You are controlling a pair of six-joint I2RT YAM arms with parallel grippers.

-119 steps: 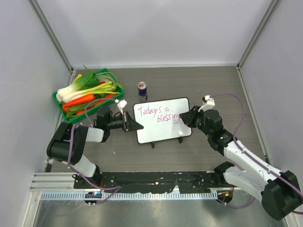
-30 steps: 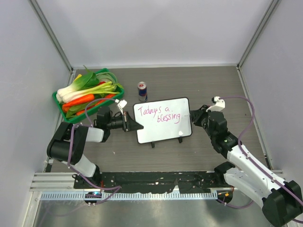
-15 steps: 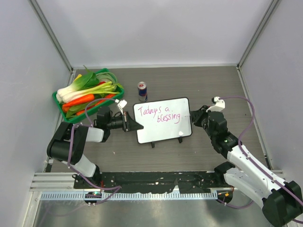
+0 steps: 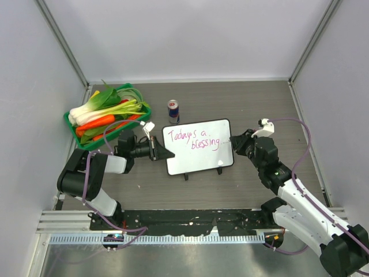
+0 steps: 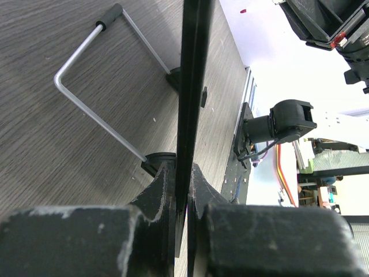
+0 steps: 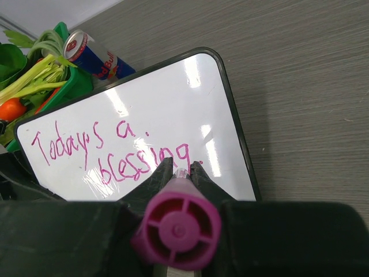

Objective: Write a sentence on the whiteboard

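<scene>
While the whiteboard sits near the middle of the table, as the overhead view has it, the left claw reaches in from the left and pinches the board's left edge. The sentence runs in pink across the upper part of the board in two lines, "Today's a" over "blessing". The right claw hangs at the board's right edge, level with the end of the lower line. A green basket of vegetables stands at the far left, and a can stands upright just beyond the board's far edge.

From the left wrist, the whiteboard shows edge-on as a thin dark strip. The left claw presses its two fingers against either face of it. A bent wire leg reaches from the board down to the wood-grain tabletop.

From the right wrist, the right claw is pressed together around a pink marker, cap end toward the camera. The tip points at the whiteboard just after the last letter of the sentence, where a small dot stands. Whether the tip touches the surface cannot be told. The can and the basket lie beyond the board's far corner.
</scene>
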